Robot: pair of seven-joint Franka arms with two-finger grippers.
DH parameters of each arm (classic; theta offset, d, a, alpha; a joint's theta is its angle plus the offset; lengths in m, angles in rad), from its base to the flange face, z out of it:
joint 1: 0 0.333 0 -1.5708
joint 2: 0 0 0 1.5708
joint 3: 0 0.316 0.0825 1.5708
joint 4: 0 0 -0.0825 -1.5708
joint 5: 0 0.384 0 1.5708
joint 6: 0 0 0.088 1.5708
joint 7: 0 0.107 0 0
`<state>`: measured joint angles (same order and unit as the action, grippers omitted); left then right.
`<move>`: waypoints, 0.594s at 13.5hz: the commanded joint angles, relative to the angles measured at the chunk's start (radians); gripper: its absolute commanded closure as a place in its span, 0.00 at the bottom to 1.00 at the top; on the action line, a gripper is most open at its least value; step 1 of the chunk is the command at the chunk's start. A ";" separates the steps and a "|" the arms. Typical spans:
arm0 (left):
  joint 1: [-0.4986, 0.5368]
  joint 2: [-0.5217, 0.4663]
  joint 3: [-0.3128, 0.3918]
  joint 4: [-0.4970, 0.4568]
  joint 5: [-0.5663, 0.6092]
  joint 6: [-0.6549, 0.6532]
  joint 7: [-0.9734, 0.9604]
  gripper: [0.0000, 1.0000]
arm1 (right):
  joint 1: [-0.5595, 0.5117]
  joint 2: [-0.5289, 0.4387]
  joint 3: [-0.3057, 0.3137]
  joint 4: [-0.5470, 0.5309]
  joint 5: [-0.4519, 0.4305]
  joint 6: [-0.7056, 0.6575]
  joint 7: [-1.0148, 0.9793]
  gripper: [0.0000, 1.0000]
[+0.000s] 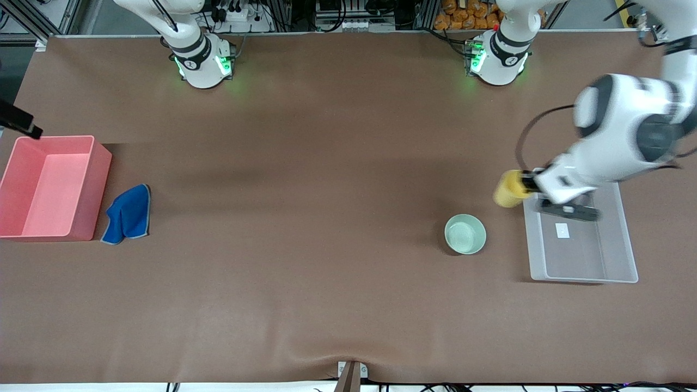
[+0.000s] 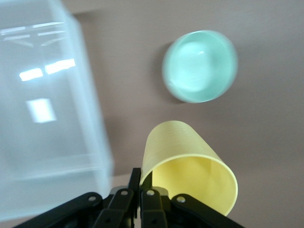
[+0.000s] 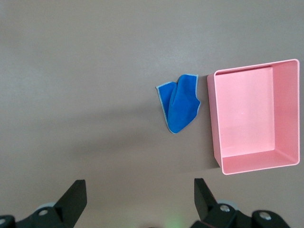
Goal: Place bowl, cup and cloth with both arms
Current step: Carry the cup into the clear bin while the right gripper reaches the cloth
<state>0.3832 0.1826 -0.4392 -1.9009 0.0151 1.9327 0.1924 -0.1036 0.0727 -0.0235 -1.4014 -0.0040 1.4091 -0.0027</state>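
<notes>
Clear plastic bin [image 1: 621, 272] sat nearest, smooth round mint bowl [image 1: 465, 233] beside it. Left gripper [image 2: 140, 187] pinched the tilted yellow cup [image 1: 509, 188] over the bin's edge. Right gripper [image 3: 137, 199] moved spread above soft blue cloth [image 3: 179, 102] by the pink bin [image 3: 285, 164].

Table [image 1: 326, 283] covered with brown mat; metal framing, cables [image 1: 348, 13] seen along its robot-base edge.

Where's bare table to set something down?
The wide stretch between the cloth and the bowl is bare. It's tight between the bowl and the clear bin, where the left gripper holds the cup.
</notes>
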 commanded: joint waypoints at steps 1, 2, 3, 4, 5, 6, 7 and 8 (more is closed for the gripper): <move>0.144 0.058 -0.016 0.013 0.034 -0.001 0.181 1.00 | -0.004 0.077 0.004 0.022 -0.005 0.020 -0.009 0.00; 0.163 0.072 -0.016 0.011 0.077 0.018 0.191 1.00 | -0.007 0.113 0.004 0.022 -0.002 0.034 -0.008 0.00; 0.174 0.096 -0.016 0.011 0.132 0.038 0.190 1.00 | 0.001 0.155 0.004 0.022 -0.002 0.072 -0.010 0.00; 0.201 0.127 -0.016 0.011 0.167 0.067 0.190 1.00 | 0.008 0.191 0.005 0.022 0.001 0.117 -0.011 0.00; 0.218 0.159 -0.016 0.010 0.172 0.106 0.190 1.00 | 0.027 0.212 0.005 0.021 -0.008 0.163 -0.010 0.00; 0.221 0.190 -0.016 0.011 0.174 0.130 0.191 1.00 | 0.045 0.252 0.004 0.021 -0.029 0.195 -0.008 0.00; 0.221 0.216 -0.016 0.011 0.177 0.153 0.191 1.00 | 0.056 0.289 0.004 0.024 -0.074 0.211 -0.008 0.00; 0.221 0.244 -0.016 0.011 0.186 0.170 0.191 1.00 | 0.062 0.317 0.004 0.024 -0.121 0.238 -0.010 0.00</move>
<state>0.5938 0.3732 -0.4386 -1.9028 0.1686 2.0706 0.3910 -0.0616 0.3267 -0.0201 -1.4075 -0.0564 1.6227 -0.0088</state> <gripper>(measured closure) 0.969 0.000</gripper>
